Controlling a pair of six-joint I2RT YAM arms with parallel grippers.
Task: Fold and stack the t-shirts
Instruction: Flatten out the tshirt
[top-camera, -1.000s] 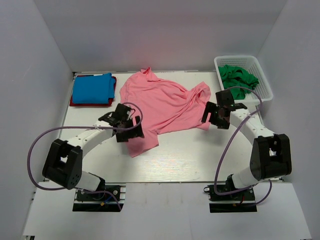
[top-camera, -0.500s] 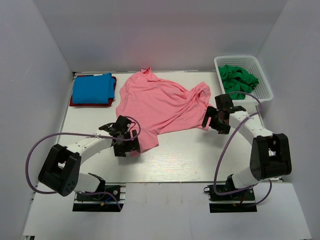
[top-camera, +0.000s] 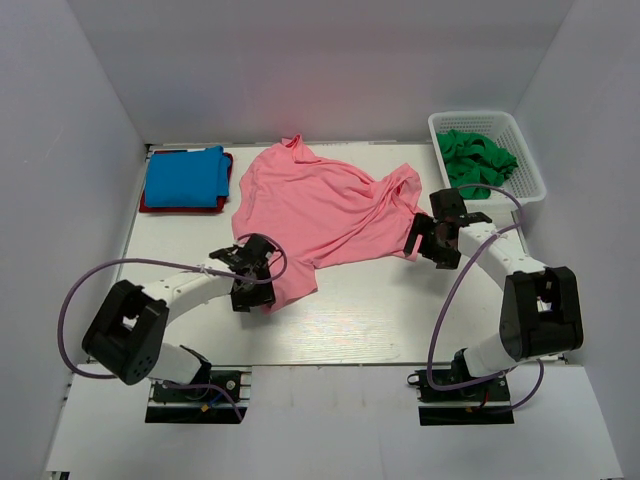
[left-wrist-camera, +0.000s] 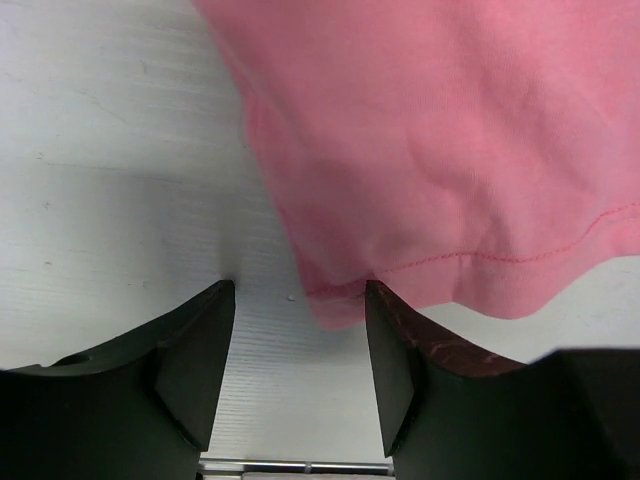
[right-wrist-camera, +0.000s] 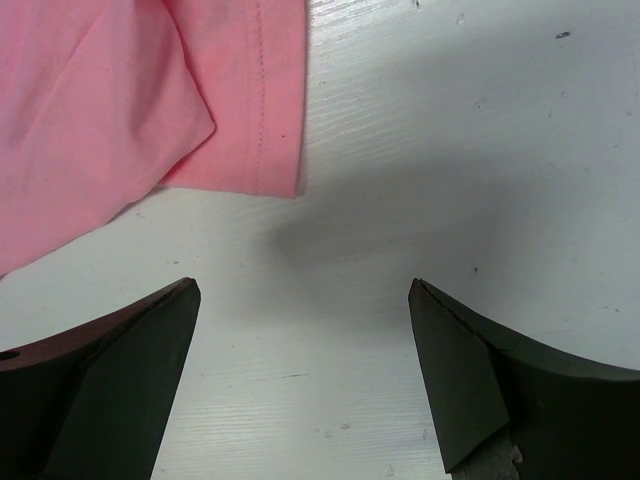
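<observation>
Jaws of the left gripper (left-wrist-camera: 300, 300) stand open and low to the white surface (top-camera: 350, 320). A hem corner (left-wrist-camera: 335, 305) of the pink shirt (top-camera: 320, 205) lies between the two dark, wedge-shaped fingers, not yet pinched. Jaws of the right gripper (right-wrist-camera: 305, 290) are spread wide over bare surface and hold nothing. A stitched edge of the same shirt, probably a sleeve cuff (right-wrist-camera: 275, 110), lies just ahead of them and to their left, not touching.

The pink shirt fills the space between and beyond both pairs of jaws. It lies open but rumpled, with its right side bunched. It is thin, soft, matte knit with a neat stitch line along the hem, and it drapes in shallow folds. The surface beneath is hard, white and finely grained.

Well beyond the left jaws, at the far left corner, a blue shirt (top-camera: 185, 175) lies as a tidy rectangle on a red shirt (top-camera: 180, 207). Only a rim of the red one shows.

Beyond the right jaws and to their right, a white plastic lattice basket (top-camera: 478, 116) holds green shirts (top-camera: 475, 155) in a crumpled heap.

By this layout, two shirts look folded and stacked. The pink one has not been folded, and the green ones wait their turn, so most of the work remains.
</observation>
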